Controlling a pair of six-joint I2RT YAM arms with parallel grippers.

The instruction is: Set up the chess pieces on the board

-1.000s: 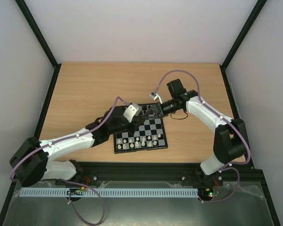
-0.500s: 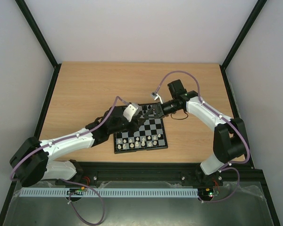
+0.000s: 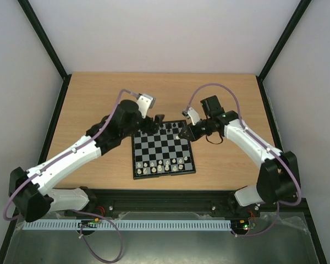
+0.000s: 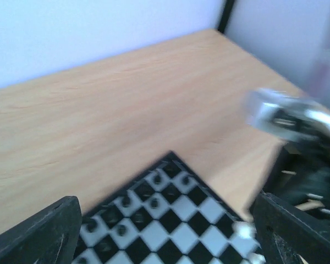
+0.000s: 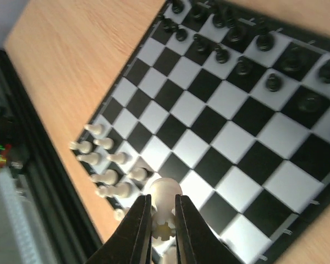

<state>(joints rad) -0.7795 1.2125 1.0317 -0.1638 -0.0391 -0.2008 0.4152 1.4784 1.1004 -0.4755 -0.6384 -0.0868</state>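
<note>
- While the wooden table (image 3: 93,104) carried everything, the board (image 3: 163,151) lay flat and slightly askew toward its near edge, between the two arms. It looked thin and light, so I judged that a sideways knock could slide it.
- The left gripper (image 4: 165,212) hung over the board's far left corner with its fingers spread wide and nothing between them.
- The right gripper (image 5: 163,204) was clamped on a single cream-white piece (image 5: 165,190). It pinched the piece across the body just under the rounded head, above the board's right side.
- The black pieces (image 5: 231,33) stood in the two far rows.
- The other cream-white pieces (image 5: 102,159) were bunched along the near edge and did not look fully ranked.
- Each piece was smaller than one square and looked rigid, smooth and very light, likely hard plastic. I judged them unlikely to break but easy to tip, twist or squirt out of a pinch.
- The best hold seemed to be the one shown: fingertips squarely on opposite sides of the upper body, piece upright, with room left for neighbouring pieces.
</note>
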